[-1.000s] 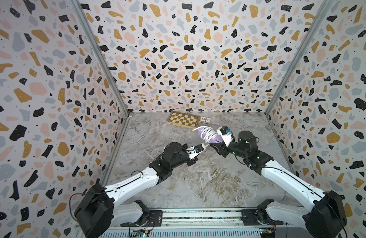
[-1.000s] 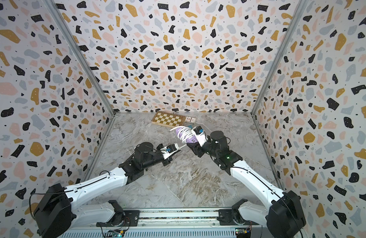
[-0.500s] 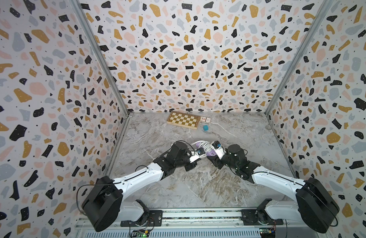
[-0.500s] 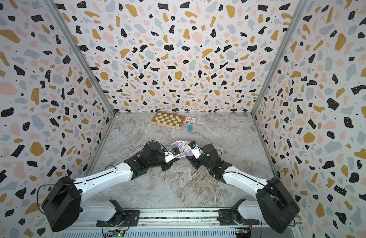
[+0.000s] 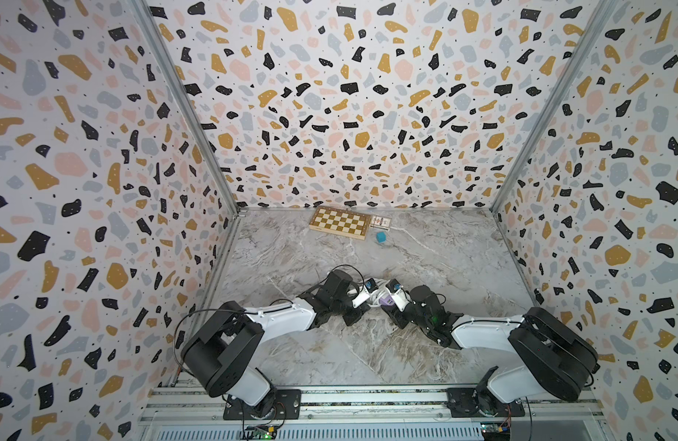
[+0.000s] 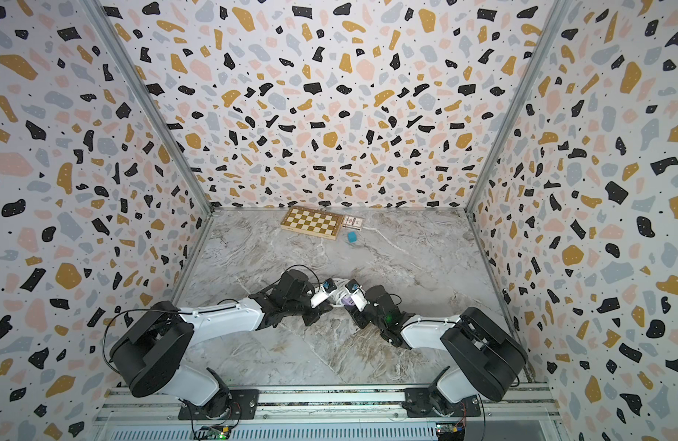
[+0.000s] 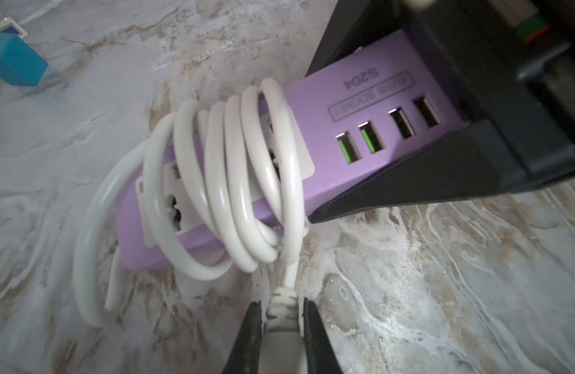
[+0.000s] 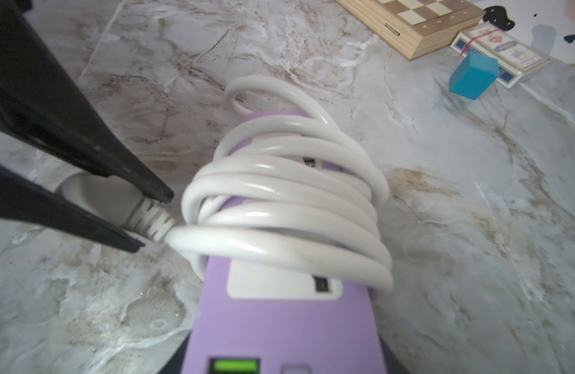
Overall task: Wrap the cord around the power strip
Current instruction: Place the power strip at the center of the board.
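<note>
Near the middle of the counter (image 5: 463,267), a little toward 6 o'clock in both top views, the two arms meet over the power strip (image 5: 385,301). The left gripper (image 5: 362,298) comes in from 9 o'clock and the right gripper (image 5: 391,303) from about 4 o'clock.

On my left wrist feed, the cord (image 7: 214,168) sits in about five loose coils around the socket end of the lilac bar (image 7: 328,181), crossing both white sockets. One slack loop bulges out past the far end. The left gripper (image 7: 281,302) is pinching the cord at the ribbed collar of its plug (image 7: 281,327), just beside the strip's long edge. The right gripper (image 7: 308,147) is clamped across the strip's width at the USB end, with four ports showing between its black fingers (image 7: 409,181).

The right wrist feed shows the same wrap (image 8: 279,181) from the other end. I think the strip (image 8: 279,323) rests on the counter, but from these angles it could be slightly raised.

At 12 o'clock by the back wall lie a chessboard (image 5: 339,223) and a card box (image 5: 380,221). A blue block (image 5: 381,237) is just in front of the box.
</note>
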`<move>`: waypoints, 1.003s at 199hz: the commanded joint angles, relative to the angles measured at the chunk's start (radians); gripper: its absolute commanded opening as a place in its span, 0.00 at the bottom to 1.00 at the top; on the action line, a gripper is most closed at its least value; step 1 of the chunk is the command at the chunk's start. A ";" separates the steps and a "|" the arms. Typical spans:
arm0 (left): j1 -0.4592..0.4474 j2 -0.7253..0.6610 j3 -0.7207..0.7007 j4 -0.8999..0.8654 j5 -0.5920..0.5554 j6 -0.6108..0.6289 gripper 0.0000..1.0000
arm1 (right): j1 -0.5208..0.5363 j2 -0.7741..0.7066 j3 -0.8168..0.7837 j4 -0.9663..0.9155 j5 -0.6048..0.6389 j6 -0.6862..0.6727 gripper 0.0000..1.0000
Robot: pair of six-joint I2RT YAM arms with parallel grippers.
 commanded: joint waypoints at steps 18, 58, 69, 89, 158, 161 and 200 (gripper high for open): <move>0.013 0.082 0.056 0.074 -0.037 -0.016 0.00 | 0.051 0.044 -0.040 0.059 0.051 0.006 0.00; 0.013 0.083 0.024 0.125 -0.055 -0.102 0.36 | 0.124 0.096 -0.042 0.110 0.173 0.078 0.00; 0.012 0.047 0.016 0.102 -0.065 -0.125 0.48 | 0.140 0.101 -0.042 0.110 0.191 0.095 0.00; 0.013 -0.054 -0.009 0.062 -0.109 -0.187 0.60 | 0.169 0.113 -0.052 0.110 0.234 0.125 0.00; 0.012 -0.132 0.096 -0.025 -0.135 -0.353 0.65 | 0.265 0.173 -0.040 0.092 0.397 0.192 0.00; 0.013 -0.115 0.105 -0.024 -0.124 -0.357 0.63 | 0.268 0.176 -0.039 0.092 0.402 0.195 0.00; 0.013 0.008 0.104 0.085 -0.012 -0.476 0.46 | 0.295 0.189 -0.037 0.070 0.434 0.220 0.00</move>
